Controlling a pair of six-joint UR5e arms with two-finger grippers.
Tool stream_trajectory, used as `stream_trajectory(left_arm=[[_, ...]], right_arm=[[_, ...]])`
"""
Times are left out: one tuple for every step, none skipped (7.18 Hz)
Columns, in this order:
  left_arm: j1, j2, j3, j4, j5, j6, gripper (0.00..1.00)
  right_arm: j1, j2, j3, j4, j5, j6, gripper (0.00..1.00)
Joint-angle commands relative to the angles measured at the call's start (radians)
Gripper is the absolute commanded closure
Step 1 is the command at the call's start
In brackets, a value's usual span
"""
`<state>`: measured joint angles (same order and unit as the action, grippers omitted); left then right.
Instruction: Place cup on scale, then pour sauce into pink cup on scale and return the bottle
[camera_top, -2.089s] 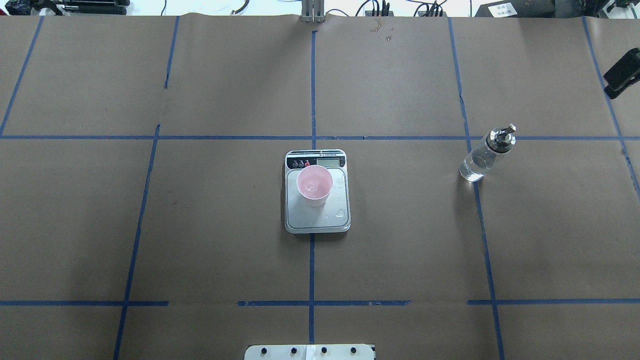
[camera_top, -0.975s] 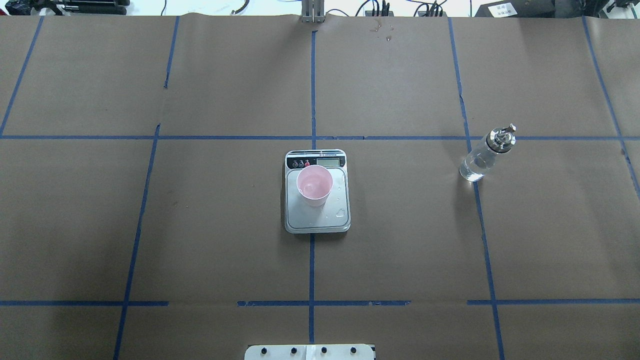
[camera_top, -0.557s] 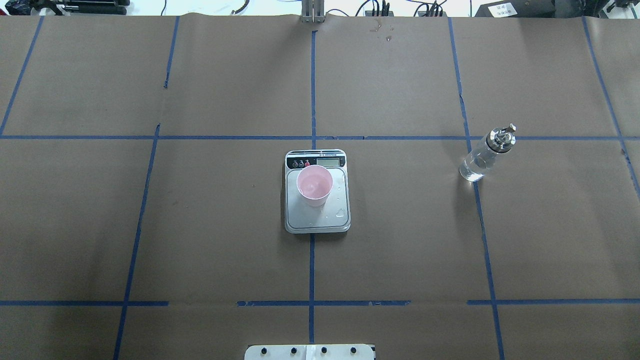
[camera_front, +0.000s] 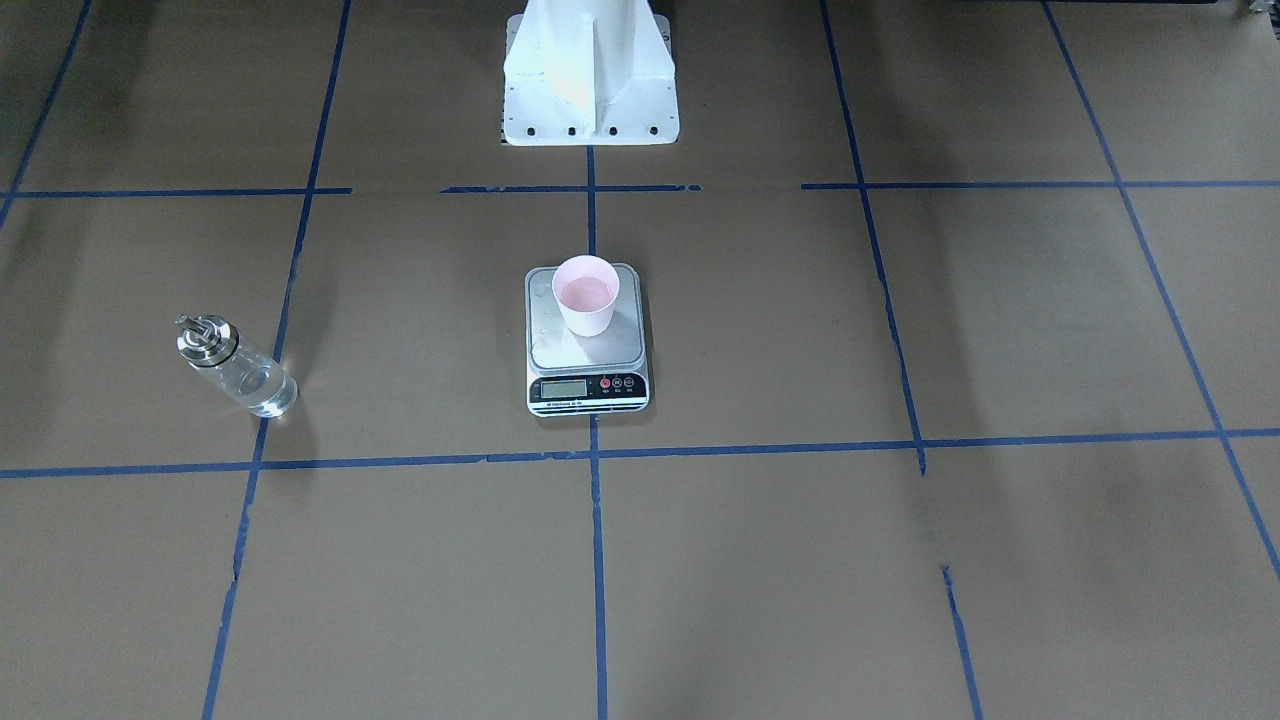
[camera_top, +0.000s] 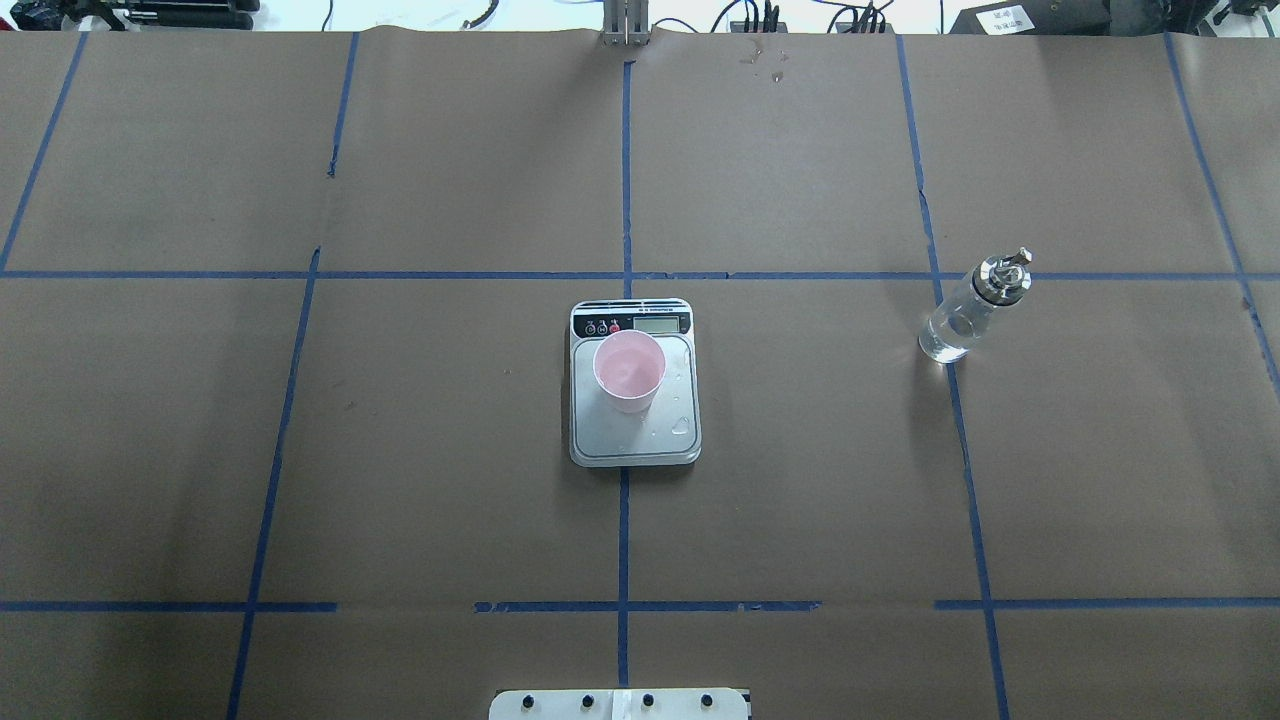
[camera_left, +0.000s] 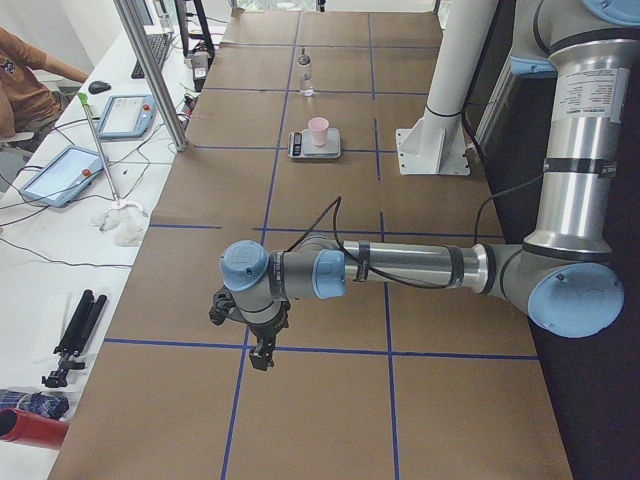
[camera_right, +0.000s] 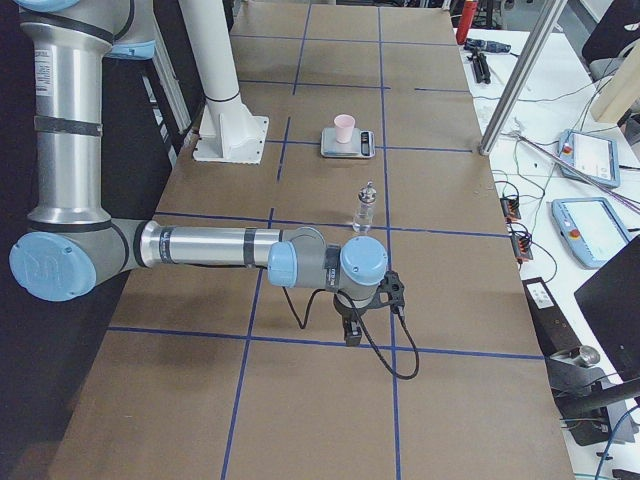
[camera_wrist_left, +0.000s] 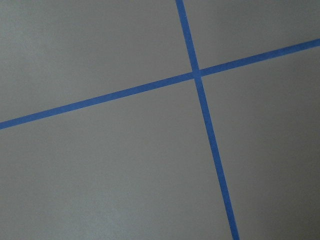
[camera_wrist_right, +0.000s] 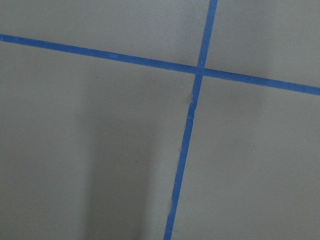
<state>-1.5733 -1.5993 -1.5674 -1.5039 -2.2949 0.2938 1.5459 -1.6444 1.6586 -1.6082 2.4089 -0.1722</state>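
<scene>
Right arm (camera_right: 200, 245) is gone from the overhead view's right edge versus two seconds back; cup (camera_top: 629, 372), scale (camera_top: 610, 440) and bottle (camera_top: 965, 315) haven't moved. Left jaws and right jaws show only in the side views, both holding nothing, but can't tell opening. Cup sits upright on scale platform, well apart from both jaws, roughly between them. Bottle stands upright on surface (camera_top: 800, 500), apart from scale, nearer right jaws, with clear sauce (camera_top: 945, 338) inside.
</scene>
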Motion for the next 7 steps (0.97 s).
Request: stream_trajectory(left_arm=[[-0.011,0.001,0.000,-0.012,0.000,-0.005,0.00],[-0.011,0.001,-0.002,-0.013,0.000,-0.007,0.00],[-0.011,-0.001,-0.002,-0.013,0.000,-0.008,0.00],[-0.011,-0.001,-0.002,-0.012,0.000,-0.012,0.00],[-0.013,-0.004,-0.003,-0.013,0.000,-0.083,0.00],[-0.013,-0.010,-0.003,-0.013,0.000,-0.144,0.00],[-0.013,-0.010,-0.005,-0.015,0.000,-0.174,0.00]], right_arm=[[0.002,-0.003,0.001,0.001,-0.005,-0.001,0.00],[0.003,-0.002,0.004,0.002,-0.007,-0.001,0.00],[0.006,0.001,0.004,0.002,-0.008,-0.001,0.00],[0.009,0.005,0.004,0.002,-0.008,-0.001,0.00],[0.011,0.005,0.004,0.002,-0.010,-0.001,0.00],[0.011,0.006,0.004,0.002,-0.011,0.002,0.00],[0.016,0.006,0.004,0.002,-0.019,0.028,0.00]])
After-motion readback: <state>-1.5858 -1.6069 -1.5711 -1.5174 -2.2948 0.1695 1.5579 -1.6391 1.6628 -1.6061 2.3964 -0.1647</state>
